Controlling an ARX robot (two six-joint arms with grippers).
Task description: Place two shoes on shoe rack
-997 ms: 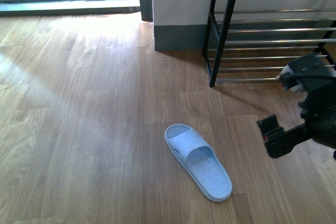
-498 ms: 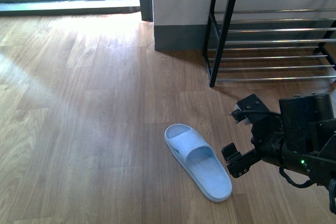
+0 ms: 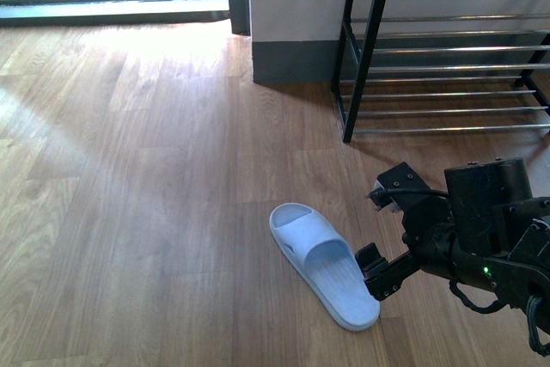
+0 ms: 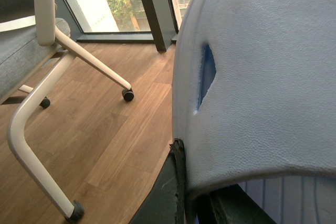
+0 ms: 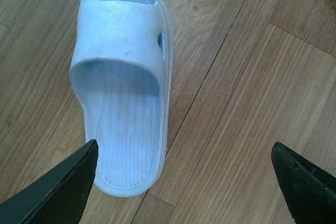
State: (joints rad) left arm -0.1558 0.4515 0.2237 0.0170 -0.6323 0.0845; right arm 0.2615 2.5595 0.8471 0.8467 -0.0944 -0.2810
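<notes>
No shoe sat on the rods I could see of the shoe rack point(image 3: 365, 49). One pale blue slide point(image 3: 322, 274) lay on the floor in front of the rack, well apart from it. My right hand point(image 3: 378, 231) hung wide open at its heel end. My left hand point(image 4: 199, 203) seemed clamped on the other slide point(image 4: 262, 77), held off the floor. Both placements remained.
</notes>
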